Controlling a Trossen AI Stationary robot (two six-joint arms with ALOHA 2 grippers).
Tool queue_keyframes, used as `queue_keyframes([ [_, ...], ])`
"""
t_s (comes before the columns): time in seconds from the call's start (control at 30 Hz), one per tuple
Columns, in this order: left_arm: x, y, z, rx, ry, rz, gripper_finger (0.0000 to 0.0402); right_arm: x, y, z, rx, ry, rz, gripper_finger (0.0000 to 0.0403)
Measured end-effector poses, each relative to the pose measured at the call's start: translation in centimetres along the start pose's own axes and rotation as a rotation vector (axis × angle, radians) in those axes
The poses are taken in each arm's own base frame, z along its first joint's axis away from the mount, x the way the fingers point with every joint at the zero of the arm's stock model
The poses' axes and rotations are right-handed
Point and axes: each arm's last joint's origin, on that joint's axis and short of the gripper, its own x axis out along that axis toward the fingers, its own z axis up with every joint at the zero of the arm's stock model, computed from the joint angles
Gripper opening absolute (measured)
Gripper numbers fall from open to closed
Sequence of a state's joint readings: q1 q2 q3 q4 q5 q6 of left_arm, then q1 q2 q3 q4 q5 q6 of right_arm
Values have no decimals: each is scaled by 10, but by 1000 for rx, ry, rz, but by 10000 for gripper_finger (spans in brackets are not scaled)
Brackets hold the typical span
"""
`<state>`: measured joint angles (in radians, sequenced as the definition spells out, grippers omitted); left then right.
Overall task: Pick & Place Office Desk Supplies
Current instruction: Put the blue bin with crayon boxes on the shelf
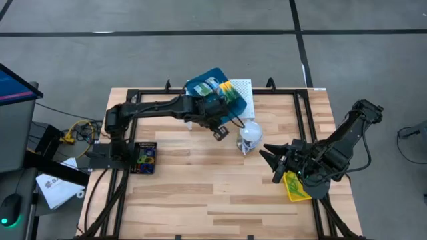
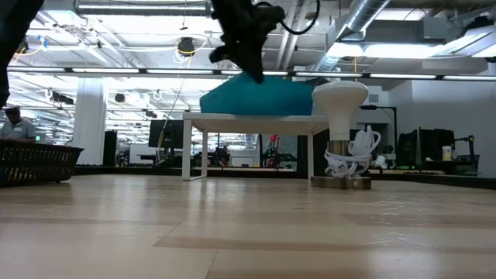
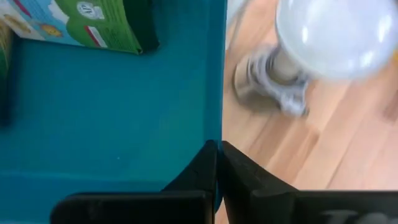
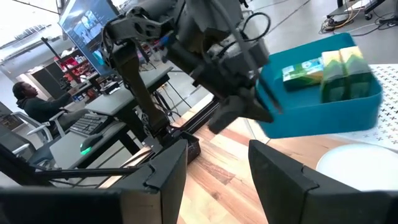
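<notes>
The left gripper [image 1: 220, 127] sits just above the centre of the high view, its fingers [image 3: 205, 171] pinched together on the rim of a teal bin [image 1: 203, 81]. In the left wrist view that rim runs straight up the middle of the frame from between the fingertips, with the bin's floor filling the left half. The bin is raised above the white perforated board [image 1: 243, 90] at the top centre of the high view; in the low view it hangs over the board at upper centre.

Inside the bin, beyond the gripper, lie a green packet [image 4: 303, 70] and two yellow-green cartons, side by side in the upper right of the right wrist view. A yellow-green item [image 1: 294, 186] lies at the lower right of the high view, under the right arm.

A white ball-shaped lamp [image 1: 249, 134] stands just right of the left gripper. A black basket [image 1: 144, 157] of coloured loops sits at left centre.

The right gripper [image 1: 275, 160] hovers at right centre, fingers [image 4: 277, 169] spread apart, holding nothing.
</notes>
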<state>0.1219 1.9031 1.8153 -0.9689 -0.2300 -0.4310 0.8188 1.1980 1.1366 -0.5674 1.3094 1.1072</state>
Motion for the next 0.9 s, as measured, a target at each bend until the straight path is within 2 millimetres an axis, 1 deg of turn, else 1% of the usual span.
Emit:
queue_keyframes([
  [0.23,-33,14,-12,201,95,-17,0,3,-1,1,2,-9,-12,168],
  [0.43,-51,24,-17,380,148,-80,0,6,-2,2,4,-20,-28,168],
  [0.57,-51,32,-22,466,177,-95,0,8,-2,3,7,-25,-35,168],
  [0.7,-42,45,-34,458,243,-94,0,8,-1,3,17,-36,-38,168],
  [0.9,-45,66,-55,442,189,-103,0,9,-1,5,34,-55,-47,168],
])
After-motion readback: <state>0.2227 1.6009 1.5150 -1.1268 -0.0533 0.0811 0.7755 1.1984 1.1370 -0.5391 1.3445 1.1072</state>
